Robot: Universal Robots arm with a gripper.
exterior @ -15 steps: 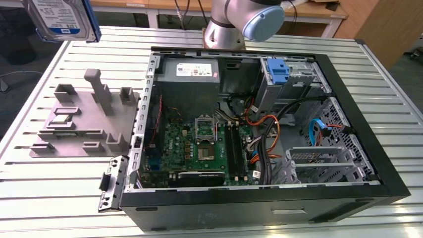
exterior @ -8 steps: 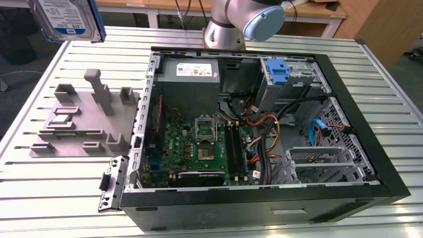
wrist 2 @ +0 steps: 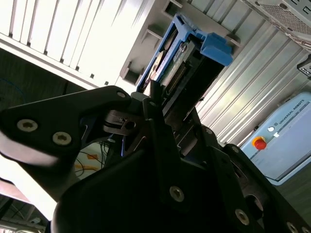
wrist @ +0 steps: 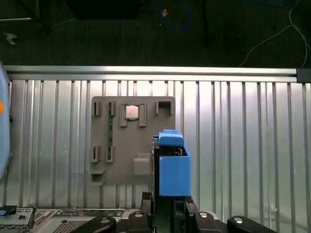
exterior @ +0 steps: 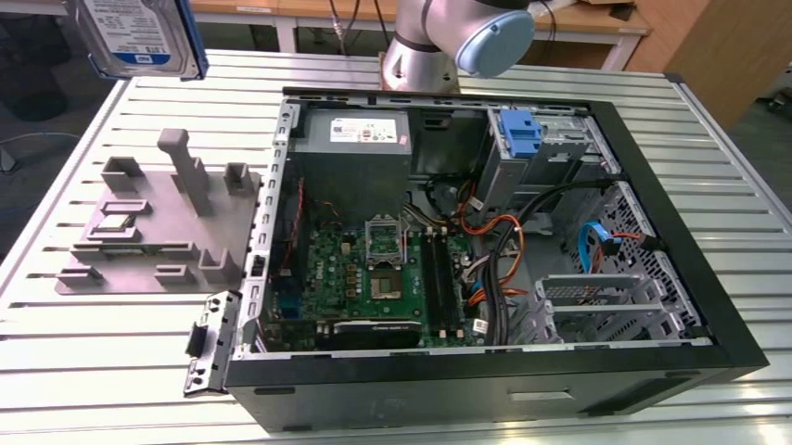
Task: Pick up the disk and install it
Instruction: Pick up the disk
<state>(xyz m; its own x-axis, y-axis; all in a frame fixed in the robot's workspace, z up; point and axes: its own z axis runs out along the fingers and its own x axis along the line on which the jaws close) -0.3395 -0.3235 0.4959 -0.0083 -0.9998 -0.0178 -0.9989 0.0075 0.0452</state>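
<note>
The disk [exterior: 134, 35] hangs high in the air at the exterior view's far left, label facing out, well above the slatted table [exterior: 99, 371] and well apart from the open computer case [exterior: 470, 389]. In the second wrist view the gripper [wrist 2: 167, 104] is clenched on its lower end, jaws pressed to either face, with the blue bracket [wrist 2: 214, 47] sticking up past them. In the first wrist view the disk stands upright over the grey fixture plate [wrist: 131, 141]. From where I'm standing, the worry is that grip: it takes only one end of a fairly heavy slab, so a quick swing could let it pivot or slide out. Inside the case, orange and black cables [exterior: 495, 243] lie near the drive bay [exterior: 544, 139], and a tilted disk might catch its bracket on the bay's edge or snag those wires on the way in.
</note>
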